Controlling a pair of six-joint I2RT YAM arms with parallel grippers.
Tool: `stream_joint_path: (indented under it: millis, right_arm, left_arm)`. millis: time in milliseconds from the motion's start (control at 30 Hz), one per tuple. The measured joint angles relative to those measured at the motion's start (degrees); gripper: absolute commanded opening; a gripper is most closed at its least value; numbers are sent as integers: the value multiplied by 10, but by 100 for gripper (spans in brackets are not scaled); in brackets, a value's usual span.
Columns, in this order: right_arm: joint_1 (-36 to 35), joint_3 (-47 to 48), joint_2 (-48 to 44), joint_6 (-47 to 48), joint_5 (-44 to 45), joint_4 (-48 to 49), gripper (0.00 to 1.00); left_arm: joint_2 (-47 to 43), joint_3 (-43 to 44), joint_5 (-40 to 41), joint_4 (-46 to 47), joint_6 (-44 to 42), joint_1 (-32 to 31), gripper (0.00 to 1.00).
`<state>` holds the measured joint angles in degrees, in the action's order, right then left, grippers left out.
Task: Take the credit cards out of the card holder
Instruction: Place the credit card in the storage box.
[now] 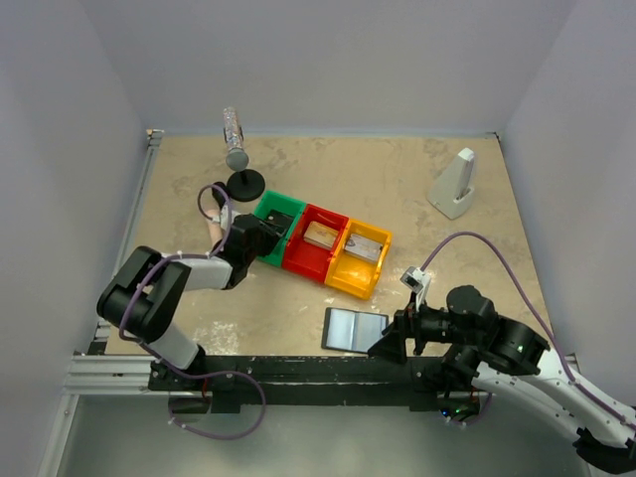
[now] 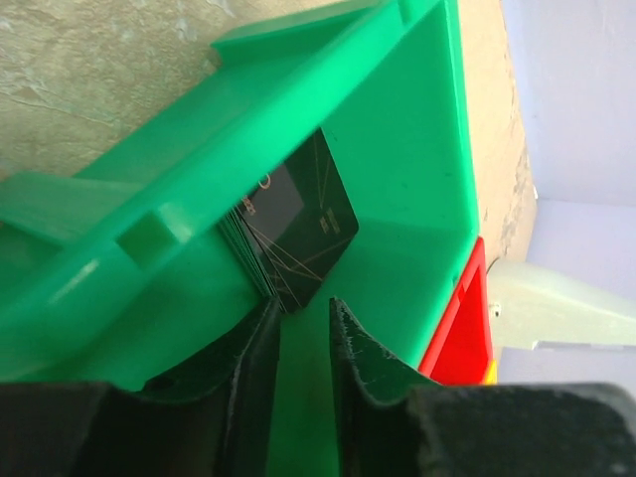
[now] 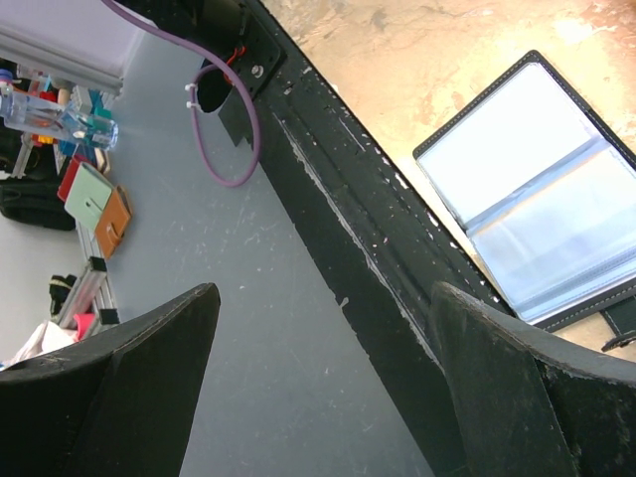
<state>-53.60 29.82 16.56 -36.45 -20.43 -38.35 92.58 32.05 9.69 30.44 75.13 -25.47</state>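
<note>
The card holder (image 1: 355, 329) lies open near the table's front edge, showing two glossy grey-blue panels; it also shows in the right wrist view (image 3: 542, 194). My right gripper (image 1: 386, 347) is wide open and empty, just right of the holder, hanging over the front rail (image 3: 326, 290). My left gripper (image 1: 268, 235) reaches into the green bin (image 1: 290, 211). In the left wrist view its jaws (image 2: 303, 316) stand slightly apart with bare green floor between them. A dark card (image 2: 298, 224) leans against the bin wall (image 2: 199, 189) just past the fingertips.
A red bin (image 1: 308, 260) and a yellow bin (image 1: 350, 283) adjoin the green one, each with a card inside. A bottle on a black stand (image 1: 237, 151) is at the back left. A white wedge-shaped object (image 1: 454, 186) stands at the back right.
</note>
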Motion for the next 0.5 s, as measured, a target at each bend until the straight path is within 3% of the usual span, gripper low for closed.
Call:
stream_joint_path:
  millis: [267, 500]
  right_arm:
    - [0, -2, 0, 0, 0, 0, 93]
    - [0, -3, 0, -2, 0, 0, 93]
  left_arm:
    - [-75, 14, -15, -61, -50, 0, 40]
    - [-135, 42, 10, -156, -131, 0, 32]
